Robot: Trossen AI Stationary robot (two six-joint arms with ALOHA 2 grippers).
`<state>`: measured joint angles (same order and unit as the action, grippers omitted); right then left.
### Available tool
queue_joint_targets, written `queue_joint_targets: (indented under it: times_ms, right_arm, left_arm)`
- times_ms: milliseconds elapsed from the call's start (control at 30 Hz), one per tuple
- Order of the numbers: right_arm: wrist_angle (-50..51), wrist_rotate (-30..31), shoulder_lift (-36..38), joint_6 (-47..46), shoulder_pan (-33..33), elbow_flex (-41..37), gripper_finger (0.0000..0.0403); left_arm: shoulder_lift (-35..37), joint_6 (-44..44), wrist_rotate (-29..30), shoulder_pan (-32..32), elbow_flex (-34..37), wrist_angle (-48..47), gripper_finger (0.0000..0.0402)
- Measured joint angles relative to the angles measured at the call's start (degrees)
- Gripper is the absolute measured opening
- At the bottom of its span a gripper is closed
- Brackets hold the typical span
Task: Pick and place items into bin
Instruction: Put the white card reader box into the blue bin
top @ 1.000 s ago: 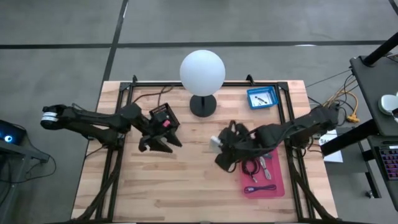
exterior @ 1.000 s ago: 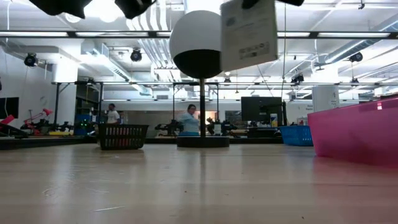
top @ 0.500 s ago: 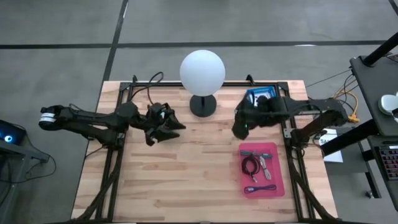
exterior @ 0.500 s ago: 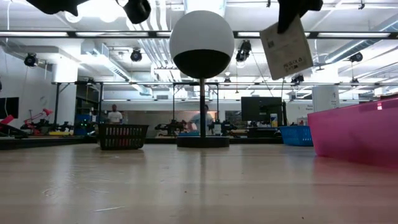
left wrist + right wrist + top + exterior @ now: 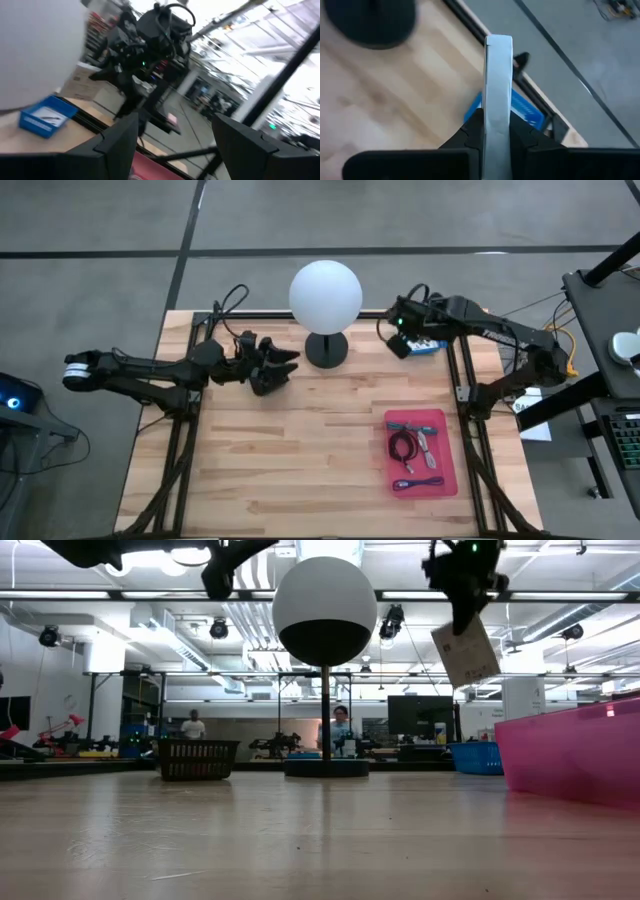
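High view, upper right of the frame: the right end effector (image 5: 401,340) hangs over the near edge of the small blue bin (image 5: 430,342), clamped on the white printed card (image 5: 466,650). The right wrist view shows that card (image 5: 498,95) edge-on, pinched between the two dark fingers with the blue bin just beyond it. In the low view the card dangles tilted, right of the white globe lamp (image 5: 324,612).

The pink tray (image 5: 421,452), at lower right of the bench (image 5: 290,470), holds the dark coiled cable (image 5: 403,447), the silvery metal piece (image 5: 424,446) and the purple cord (image 5: 420,483).

The left end effector (image 5: 268,370) waits at centre left beside the lamp base, fingers apart and holding nothing.

Risk, as I judge it: the card is thin, light and tilted, and the bin is small, so a release from this height could let it flutter onto the rim or off the bench's far edge.

Half a second ago the right arm was lower and further left; it has since swung up toward the blue bin, and the left arm has shifted only slightly
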<state>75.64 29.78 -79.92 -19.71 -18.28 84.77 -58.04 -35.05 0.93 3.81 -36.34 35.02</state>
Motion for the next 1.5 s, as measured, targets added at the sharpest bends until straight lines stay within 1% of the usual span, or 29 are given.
queue_joint_targets:
  times_ms: [133, 267, 367, 567, 733, 900, 1067, 1200, 1267, 1433, 1500]
  right_arm:
    - [-3.34, -0.01, 1.1, 2.1, -6.56, -4.53, 0.0029]
    - [-8.42, 0.89, 2.47, 3.01, -11.15, -10.11, 0.0029]
    - [-12.88, 3.6, 3.44, 3.65, -12.69, -14.4, 0.0029]
    - [-19.48, 7.3, 4.3, 3.45, -13.07, -20.25, 0.0029]
    - [-21.46, 11.92, 3.22, 2.94, -13.14, -24.85, 0.0029]
    - [-22.09, 12.71, 2.99, -0.99, -13.24, -29.17, 0.0029]
    - [-24.91, 15.22, 3.01, -2.81, -13.29, -32.05, 0.0029]
    - [-27.71, 17.31, 3.01, -2.77, -13.33, -32.61, 0.0029]
    - [-28.04, 18.38, 3.01, -2.42, -13.43, -32.73, 0.0029]
    - [-28.74, 18.38, 2.99, -2.22, -14.57, -33.4, 0.0029]
    - [-29.27, 18.19, 2.99, -1.97, -15.01, -33.86, 0.0029]
  left_arm:
    - [0.0, 0.02, 3.83, 0.0, 0.0, -0.01, 0.0238]
    - [0.04, -0.05, 4.16, 0.0, 0.0, 0.03, 0.0238]
    - [0.07, -0.04, 4.13, 0.0, 0.0, 0.02, 0.0238]
    - [0.07, -0.02, 3.83, 0.0, 0.0, -0.04, 0.0238]
    - [1.58, -0.03, 1.74, -0.01, -0.07, -1.37, 0.0238]
    - [4.09, 1.56, 1.1, 0.0, 0.07, -1.8, 0.0238]
    - [6.64, 3.47, 1.04, 0.0, 0.07, -1.75, 0.0238]
    - [8.42, 4.39, 0.86, 0.0, 0.07, -1.99, 0.0238]
    - [9.45, 4.44, 0.83, 0.0, 0.04, -3.9, 0.0238]
    - [12.78, 3.96, 0.79, -0.02, 0.04, -11.38, 0.0238]
    - [13.83, 3.97, 0.79, -0.02, 0.07, -12.49, 0.0238]
